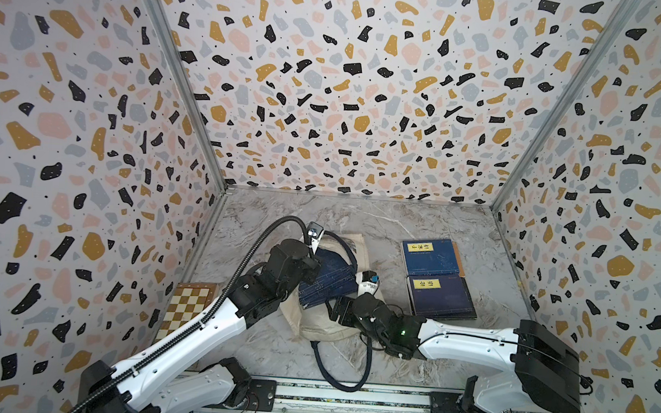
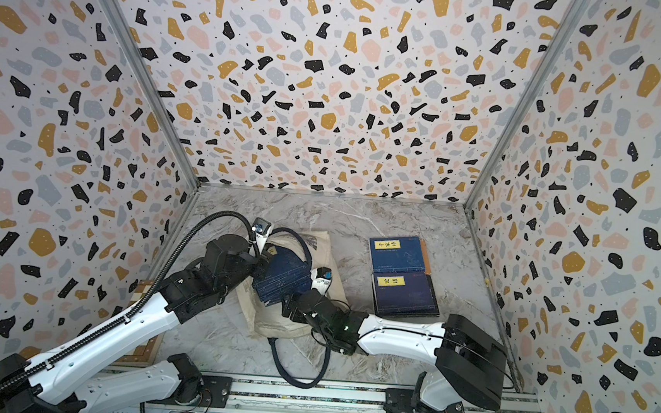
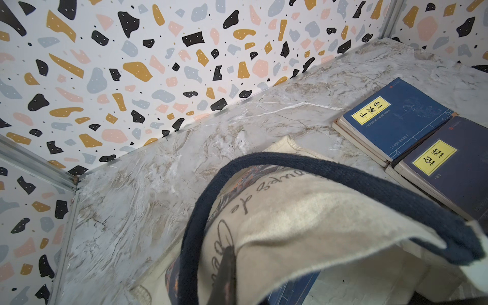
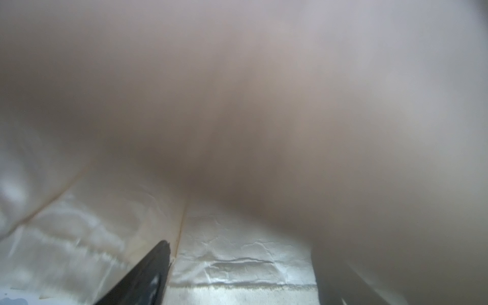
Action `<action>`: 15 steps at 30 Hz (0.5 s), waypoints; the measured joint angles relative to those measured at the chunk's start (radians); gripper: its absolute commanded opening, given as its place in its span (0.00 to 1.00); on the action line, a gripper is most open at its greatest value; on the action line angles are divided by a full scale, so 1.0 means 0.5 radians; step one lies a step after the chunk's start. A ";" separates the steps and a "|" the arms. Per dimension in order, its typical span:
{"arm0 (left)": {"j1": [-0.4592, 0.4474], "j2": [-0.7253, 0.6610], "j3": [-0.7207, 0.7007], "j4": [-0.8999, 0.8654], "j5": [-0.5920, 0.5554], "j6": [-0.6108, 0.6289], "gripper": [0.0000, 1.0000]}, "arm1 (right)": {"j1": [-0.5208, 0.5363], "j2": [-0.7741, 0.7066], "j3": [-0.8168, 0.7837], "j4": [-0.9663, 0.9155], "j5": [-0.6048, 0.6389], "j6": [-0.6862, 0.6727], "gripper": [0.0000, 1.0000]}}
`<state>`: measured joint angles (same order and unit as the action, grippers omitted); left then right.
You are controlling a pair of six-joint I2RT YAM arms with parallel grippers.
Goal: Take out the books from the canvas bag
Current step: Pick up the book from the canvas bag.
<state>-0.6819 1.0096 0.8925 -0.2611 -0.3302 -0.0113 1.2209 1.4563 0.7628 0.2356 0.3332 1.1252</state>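
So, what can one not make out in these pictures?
- Books in the canvas bag: both top views, its cloth and the left arm hide how many remain.
- Right gripper: right wrist view, blurred cloth near the lens; what it touches is unclear.
- Chessboard box: top views, the left arm covers part.

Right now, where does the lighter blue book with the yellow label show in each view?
Top view: lighter blue book right of centre on the table.
Top view: again right of centre.
Left wrist: on the table beyond the bag handle.
Right wrist: not in it; only blurred cloth.
Shared landmark: the darker navy book lying beside it.
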 measured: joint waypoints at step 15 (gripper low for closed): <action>0.000 -0.002 -0.002 0.001 0.014 -0.001 0.00 | 0.069 0.292 0.123 0.032 -0.021 -0.076 0.86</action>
<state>-0.6819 1.0088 0.8913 -0.2607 -0.3229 -0.0116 1.2556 1.6024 0.8242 0.2516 0.3229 1.0870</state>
